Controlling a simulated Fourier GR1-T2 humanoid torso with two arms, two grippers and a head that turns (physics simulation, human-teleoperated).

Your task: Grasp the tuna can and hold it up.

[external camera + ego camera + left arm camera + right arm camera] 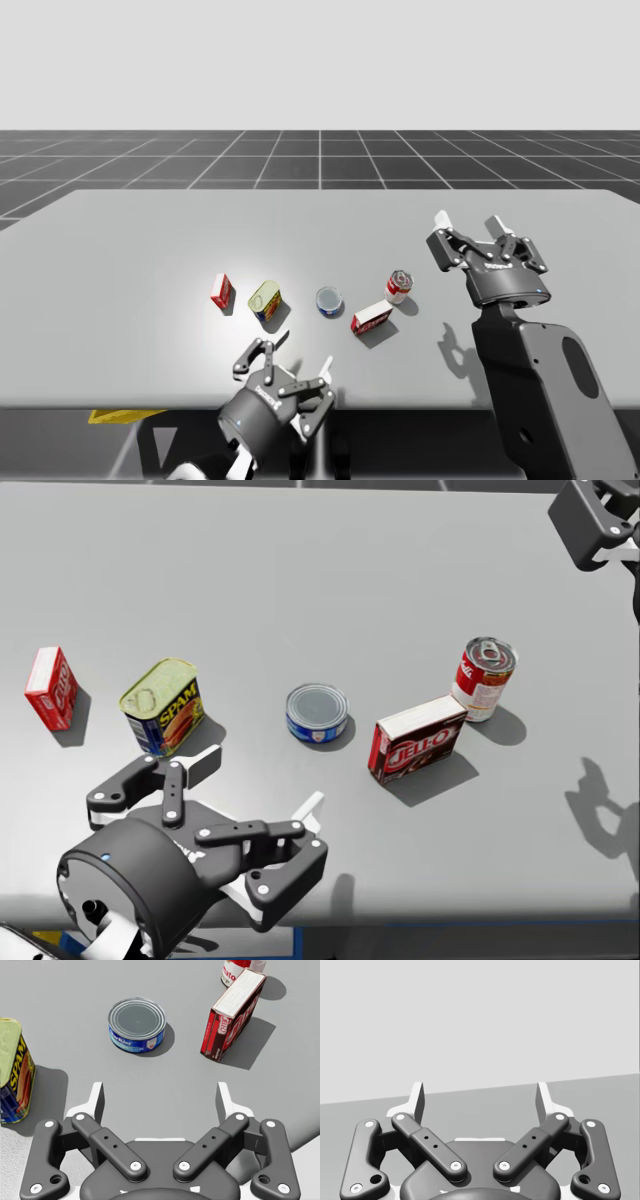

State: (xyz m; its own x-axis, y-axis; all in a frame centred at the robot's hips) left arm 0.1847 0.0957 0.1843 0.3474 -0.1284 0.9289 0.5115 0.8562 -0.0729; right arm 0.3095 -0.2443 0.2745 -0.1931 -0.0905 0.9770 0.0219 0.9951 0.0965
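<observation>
Sitting flat on the desk (pixel 60 990), the tuna can (pixel 136 1025) is near the red box (pixel 232 1015). The left pincer (pixel 160 1095) is spread wide; it should drop straight over the can, away from that box.

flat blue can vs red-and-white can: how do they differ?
Shape: the flat blue can is low and wide, while the red-and-white can is taller and narrower.
Label: the flat blue can is blue; the red-and-white can is red over white.
Place: the flat blue can stands apart, ahead of my open left pincer; the red-and-white can stands close behind the red box.
Both stand upright on the table, ungrasped.
</observation>
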